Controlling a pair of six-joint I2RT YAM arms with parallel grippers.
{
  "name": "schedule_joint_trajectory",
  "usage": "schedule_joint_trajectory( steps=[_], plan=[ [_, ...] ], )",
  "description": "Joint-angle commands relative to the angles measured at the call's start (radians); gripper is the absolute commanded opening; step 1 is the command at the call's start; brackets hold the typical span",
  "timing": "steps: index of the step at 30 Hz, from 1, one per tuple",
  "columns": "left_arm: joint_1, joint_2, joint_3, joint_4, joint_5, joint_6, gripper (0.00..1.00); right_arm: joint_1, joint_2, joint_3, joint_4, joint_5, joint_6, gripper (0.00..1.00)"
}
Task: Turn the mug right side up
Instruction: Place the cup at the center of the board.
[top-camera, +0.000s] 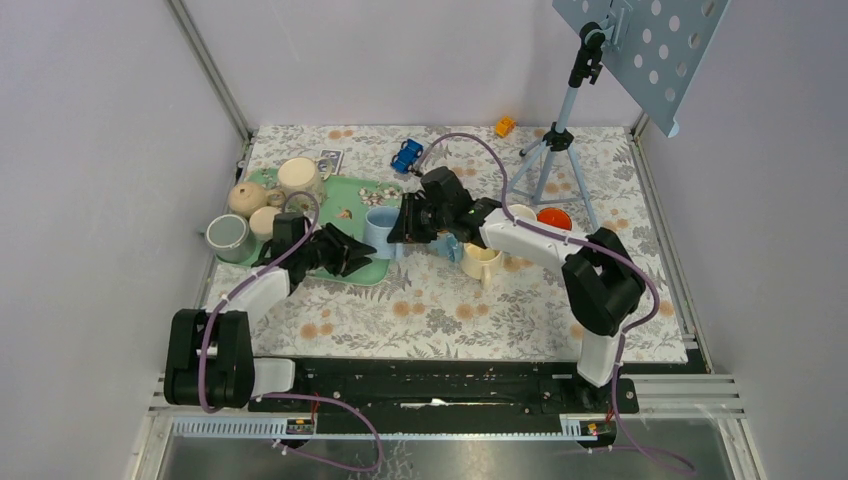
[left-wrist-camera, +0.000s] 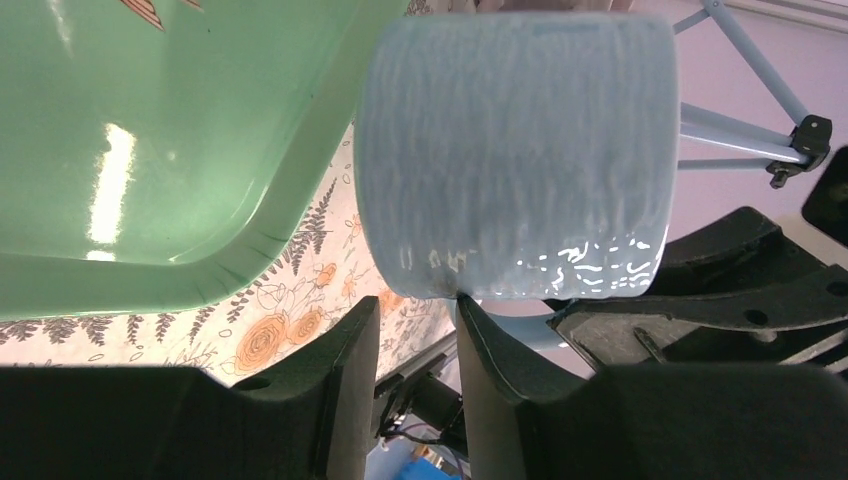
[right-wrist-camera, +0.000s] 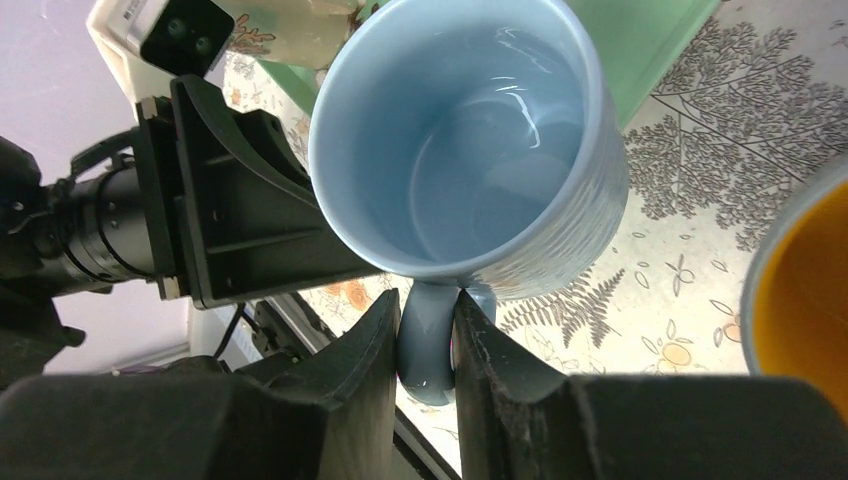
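Observation:
The light blue mug (top-camera: 381, 231) is held in the air above the right edge of the green tray (top-camera: 345, 192), its mouth showing upward in the top view. My right gripper (top-camera: 407, 226) is shut on its handle (right-wrist-camera: 428, 345); the right wrist view looks straight into the hollow mug (right-wrist-camera: 470, 130), with the gripper (right-wrist-camera: 428, 315) just below the rim. My left gripper (top-camera: 366, 256) is just left of the mug. In the left wrist view its jaws (left-wrist-camera: 418, 310) stand a little apart with nothing between them, and one fingertip (left-wrist-camera: 470, 310) touches the mug's lower edge (left-wrist-camera: 515, 150).
Cream cups (top-camera: 300, 177) crowd the tray's far left, and a grey cup (top-camera: 227, 238) stands off its left edge. A cream mug with a yellow inside (top-camera: 482, 262) and a red bowl (top-camera: 554, 217) lie right of the right gripper. A tripod (top-camera: 550, 150) stands behind, near a blue toy car (top-camera: 406, 155).

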Motion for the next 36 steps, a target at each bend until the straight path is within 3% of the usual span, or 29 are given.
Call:
schedule_joint_trajectory(
  steps=[1,16,28,36],
  plan=[
    [0.009,-0.042,0.063,-0.039,-0.084,0.079,0.39,0.035,-0.136,0.051,0.04,-0.067,-0.074,0.0],
    [0.009,-0.071,0.124,-0.1,-0.114,0.136,0.54,0.047,-0.267,-0.081,-0.024,-0.09,-0.152,0.0],
    [0.009,-0.062,0.156,-0.108,-0.115,0.141,0.57,0.047,-0.404,-0.202,-0.086,-0.043,-0.188,0.0],
    [0.009,-0.054,0.172,-0.109,-0.109,0.14,0.58,0.052,-0.483,-0.318,-0.038,0.045,-0.219,0.0]
  ],
)
